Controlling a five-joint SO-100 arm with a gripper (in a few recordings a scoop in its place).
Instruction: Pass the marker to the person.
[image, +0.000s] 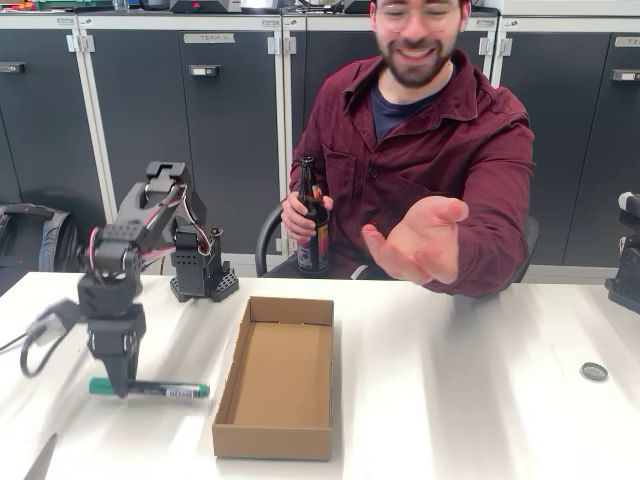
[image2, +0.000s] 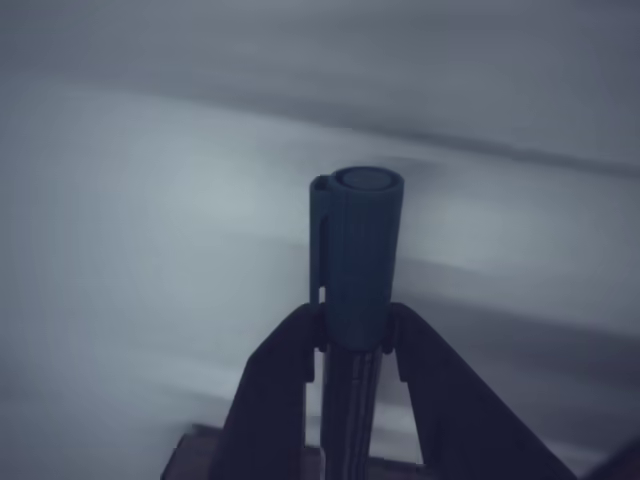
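1. Gripper (image2: 350, 345) clamped on marker (image2: 355, 250) near its green cap.
2. Marker (image: 150, 388) lying flat on table (image: 450, 400), left of cardboard box (image: 275, 380).
3. Grasp judged done; lift and transfer to person's open hand (image: 420, 240) pending.

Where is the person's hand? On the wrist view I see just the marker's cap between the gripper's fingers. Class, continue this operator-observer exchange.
Observer: In the fixed view the person's open hand is held out palm up, above the table's far side, to the right of the gripper.
Operator: Is the marker lifted?
Observer: No, the marker lies flat on the table, gripped near its left end.
Operator: Anything in between?
Observer: An open cardboard box sits between marker and hand.
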